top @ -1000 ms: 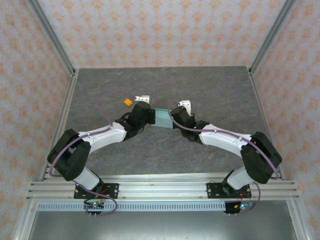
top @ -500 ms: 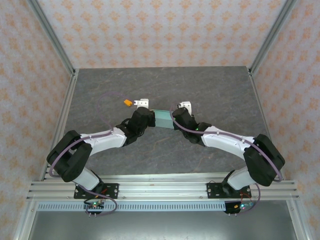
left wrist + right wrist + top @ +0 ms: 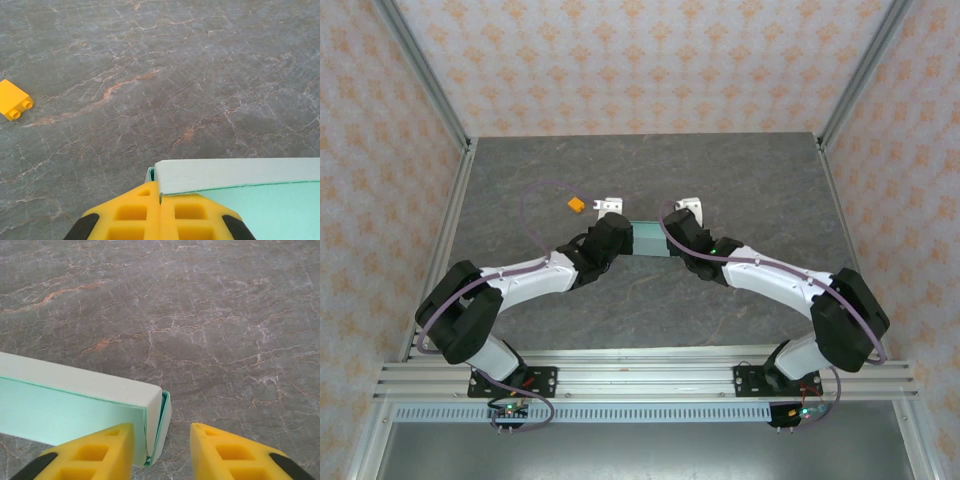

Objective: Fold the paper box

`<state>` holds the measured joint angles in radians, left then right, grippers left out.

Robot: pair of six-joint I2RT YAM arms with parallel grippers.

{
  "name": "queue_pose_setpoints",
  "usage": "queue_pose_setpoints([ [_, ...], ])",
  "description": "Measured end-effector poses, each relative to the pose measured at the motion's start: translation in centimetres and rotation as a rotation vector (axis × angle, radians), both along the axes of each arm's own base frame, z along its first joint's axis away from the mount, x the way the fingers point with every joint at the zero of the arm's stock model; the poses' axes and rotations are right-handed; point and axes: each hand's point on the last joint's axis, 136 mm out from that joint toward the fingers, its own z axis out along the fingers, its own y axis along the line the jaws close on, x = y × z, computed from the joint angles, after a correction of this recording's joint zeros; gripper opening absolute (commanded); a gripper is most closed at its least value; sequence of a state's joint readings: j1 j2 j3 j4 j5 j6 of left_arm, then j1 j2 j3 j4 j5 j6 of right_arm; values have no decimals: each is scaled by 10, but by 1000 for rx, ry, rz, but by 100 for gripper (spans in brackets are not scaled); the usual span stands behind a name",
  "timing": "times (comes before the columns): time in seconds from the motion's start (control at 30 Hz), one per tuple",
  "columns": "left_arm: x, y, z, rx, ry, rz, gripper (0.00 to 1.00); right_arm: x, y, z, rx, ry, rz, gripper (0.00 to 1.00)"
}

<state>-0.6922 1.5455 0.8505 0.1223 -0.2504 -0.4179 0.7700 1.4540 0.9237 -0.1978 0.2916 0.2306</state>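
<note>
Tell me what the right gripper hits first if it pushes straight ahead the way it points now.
Probably the paper box: its end sits between the parted jaws of the right gripper, nearer one side. Beyond it comes the table, though depth is unclear.

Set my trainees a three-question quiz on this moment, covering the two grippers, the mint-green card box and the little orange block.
1. True or false: the right gripper is clamped shut on the pale mint-green card box.
2. Where is the small orange plastic block? A) on top of the box; B) on the grey marbled table, apart from the box; C) between the right gripper's fingers.
3. Fill in: the ___ gripper's yellow fingers are closed on the box's edge.
Key: 1 false, its fingers stand apart around the box's end; 2 B; 3 left gripper.
</note>
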Motion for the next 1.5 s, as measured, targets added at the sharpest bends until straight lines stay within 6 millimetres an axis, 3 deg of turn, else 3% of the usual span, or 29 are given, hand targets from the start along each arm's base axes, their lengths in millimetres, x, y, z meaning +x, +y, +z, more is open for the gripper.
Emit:
queue_pose_setpoints([
  [0.4, -1, -1, 1, 47, 26, 7, 0, -14, 8, 0, 20, 67, 78, 51],
  [0.67, -2, -1, 1, 62, 27, 13, 0, -23, 5, 29, 107, 52, 114, 55],
  [0.93, -3, -1, 1, 63, 28, 12, 0, 18, -17, 56, 300, 75, 51, 55],
  [1.17, -2, -3, 2, 70, 25, 10, 0, 37, -15, 24, 397, 198, 22, 53],
  [1.5, -5, -5, 2, 84, 22, 11, 0, 27, -6, -5, 497, 270, 8, 50],
])
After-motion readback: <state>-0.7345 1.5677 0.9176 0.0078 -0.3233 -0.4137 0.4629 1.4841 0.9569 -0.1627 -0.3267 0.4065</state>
